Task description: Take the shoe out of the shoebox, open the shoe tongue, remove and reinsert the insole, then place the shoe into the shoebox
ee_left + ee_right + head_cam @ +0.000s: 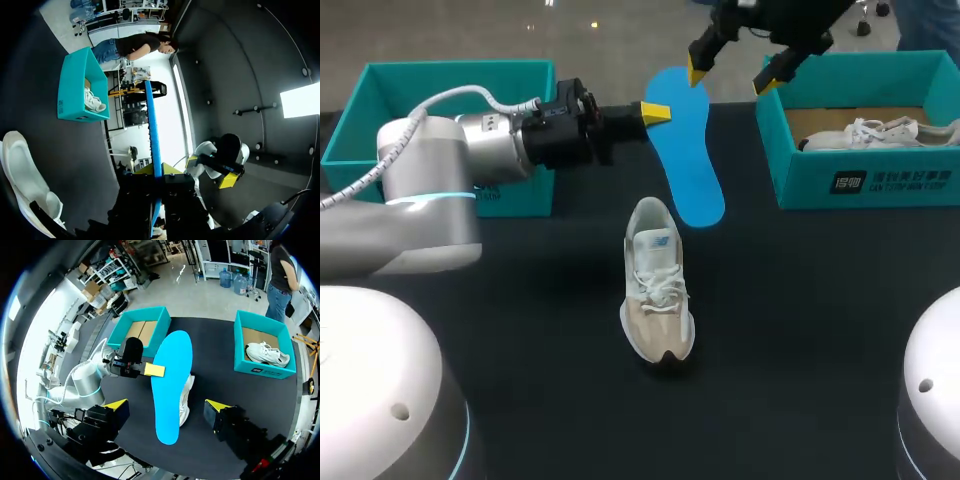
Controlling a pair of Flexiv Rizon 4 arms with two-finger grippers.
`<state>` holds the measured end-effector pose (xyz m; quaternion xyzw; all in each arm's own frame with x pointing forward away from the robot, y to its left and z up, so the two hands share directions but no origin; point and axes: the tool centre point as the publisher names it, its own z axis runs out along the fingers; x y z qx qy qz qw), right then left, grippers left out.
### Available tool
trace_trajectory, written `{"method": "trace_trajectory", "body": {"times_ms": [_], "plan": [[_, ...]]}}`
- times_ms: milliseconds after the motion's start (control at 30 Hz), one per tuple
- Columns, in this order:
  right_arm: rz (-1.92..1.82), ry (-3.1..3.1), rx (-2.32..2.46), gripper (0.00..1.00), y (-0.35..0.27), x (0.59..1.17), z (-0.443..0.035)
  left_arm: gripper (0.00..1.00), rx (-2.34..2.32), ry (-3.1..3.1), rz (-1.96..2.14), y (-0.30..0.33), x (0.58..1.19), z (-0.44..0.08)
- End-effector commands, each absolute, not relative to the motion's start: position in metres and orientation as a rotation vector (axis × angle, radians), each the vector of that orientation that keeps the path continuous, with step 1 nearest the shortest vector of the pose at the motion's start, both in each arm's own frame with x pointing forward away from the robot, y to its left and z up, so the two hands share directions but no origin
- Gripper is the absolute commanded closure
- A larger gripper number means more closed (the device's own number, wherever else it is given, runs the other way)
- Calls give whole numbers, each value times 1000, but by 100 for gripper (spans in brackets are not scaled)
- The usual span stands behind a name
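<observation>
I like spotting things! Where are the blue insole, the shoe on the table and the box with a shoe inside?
blue insole [688,165], head view, its middle.
shoe [658,286], head view, its laces.
box [800,186], head view, front wall.

**Robot test bench, probably a lab**

A matt black table top [520,330] is laid out as a staged workspace. A silver jointed robot arm [430,170] with a white cable [460,95] along it extends over the table. Smooth white domed housings [380,390] flank it, seemingly the arms' bases. The props are an open teal cardboard shoebox [460,68] at the left, a matching second shoebox [800,185] at the right, a beige-and-white laced sneaker [657,290] and a bright blue insole [685,150].
</observation>
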<state>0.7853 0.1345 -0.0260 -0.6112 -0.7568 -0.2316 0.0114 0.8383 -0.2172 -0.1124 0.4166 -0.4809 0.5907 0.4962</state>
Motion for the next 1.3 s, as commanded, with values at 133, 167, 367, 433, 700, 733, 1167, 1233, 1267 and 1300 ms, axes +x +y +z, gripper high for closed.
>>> {"method": "trace_trajectory", "body": {"times_ms": [133, 167, 367, 433, 700, 733, 1167, 1233, 1267, 1300], "plan": [[-464, -2435, -2139, 0, 167, 791, -23, 100, 1021, -1162, 1443, -221, 833, -111], [-450, -2423, -2146, 0, 168, 791, -23, 100, 1021, -1162, 1443, -221, 833, -111], [-333, -2409, -2174, 0, 171, 791, -24, 100, 1021, -1162, 1443, -221, 833, -111], [-296, -2414, -2186, 0, 172, 790, -23, 100, 1021, -1162, 1443, -221, 833, -111], [-241, -2408, -2259, 0, 173, 780, -20, 100, 1021, -1162, 1443, -221, 833, -111], [-250, -2403, -2275, 0, 173, 778, -21, 100, 1021, -1162, 1443, -221, 833, -111], [-201, -2372, -2333, 0, 176, 774, -25, 100, 1021, -1162, 1443, -221, 833, -111], [-201, -2372, -2333, 0, 176, 774, -25, 100, 1021, -1162, 1443, -221, 833, -111], [-201, -2372, -2333, 0, 176, 774, -25, 100, 1021, -1162, 1443, -221, 833, -111], [-201, -2372, -2333, 0, 176, 774, -25, 100, 1021, -1162, 1443, -221, 833, -111]]}}
